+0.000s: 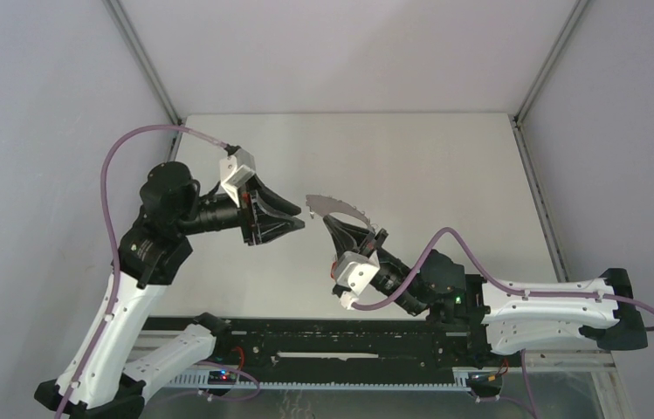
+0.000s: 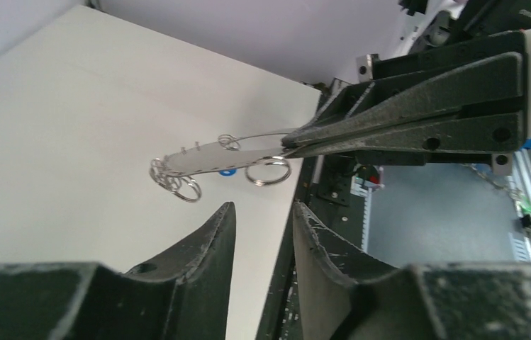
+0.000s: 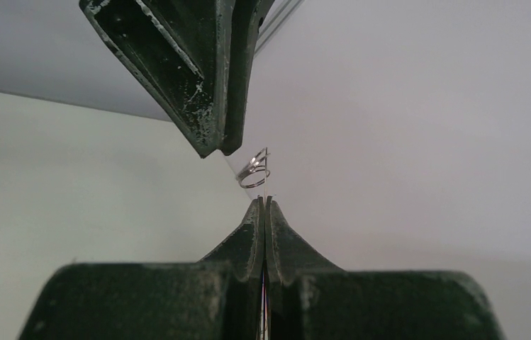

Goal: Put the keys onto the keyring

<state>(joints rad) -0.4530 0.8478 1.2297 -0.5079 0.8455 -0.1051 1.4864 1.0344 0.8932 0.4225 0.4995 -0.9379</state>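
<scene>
Right hand [image 1: 330, 221] is clamped fully shut on the keyring [image 1: 333, 205], pinching the rim at its lower edge in the top view. The ring is up off the counter [image 1: 445, 166], mid-frame, fanning up and left from the fingertips. Left hand [image 1: 299, 218] sits just left of the ring, tips pointing right at it, close but apart. Its jaws are partly open with nothing between them.

On the ring there are small wire loops [image 2: 176, 183] strung along the rim. In the left wrist view there's a bunch at the left end, one bigger loop hanging near the right hand's tips and another on top. A blue key [image 2: 227, 171] shows as a small blue patch just under the ring's middle. Can't tell whether it hangs from the ring or lies below it.

View differences:
- **Top view:** gives the layout of both arms and shows the ring as a broad, dull grey arc with small bumps along its edge. The loops and the blue patch are too small to make out there.
- **Left wrist view:** shows the ring nearly edge-on, the loops, the blue patch, and the gap between its own fingers [image 2: 213, 234].
- **Right wrist view:** shows its own fingers pressed together at bottom centre with thin wire running between them. One loop sits just above the tips, and the left hand's fingers come down from the top of the frame. The ring body is barely visible there.
</scene>
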